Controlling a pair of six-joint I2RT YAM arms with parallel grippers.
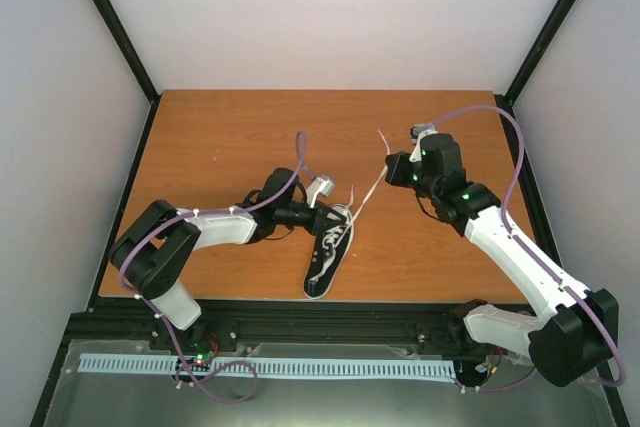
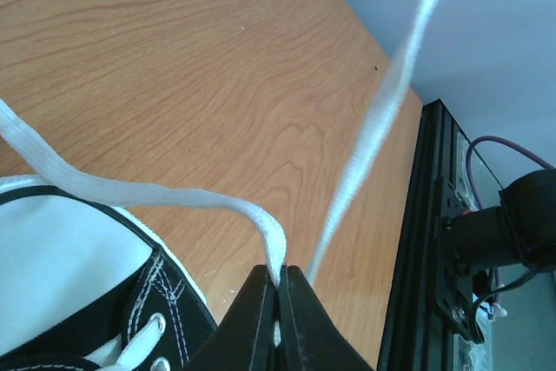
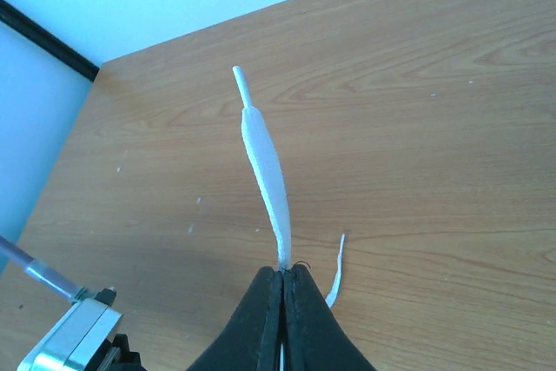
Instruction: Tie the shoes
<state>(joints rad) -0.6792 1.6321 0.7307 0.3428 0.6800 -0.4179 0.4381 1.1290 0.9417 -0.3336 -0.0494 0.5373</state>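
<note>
1. Nearest you, the left gripper (image 2: 278,282) has its black fingers pressed together on a white lace (image 2: 156,193), which runs in from the sneaker at lower left of the left wrist view.
2. Your right gripper (image 3: 283,274) likewise pinches the second lace (image 3: 265,162) a little below its tip, which points up-frame.
3. From above, the sneaker (image 1: 330,252) lies on the table (image 1: 230,137) at centre frame, between the two arms.
4. Expect both laces to be soft, limp and rather slick. They will likely sag and twist rather than hold a shape.
5. Take hold on the flat run, not the hard tip.
6. Judge the sneaker light: an uneven pull will probably drag it across the wood.
</note>
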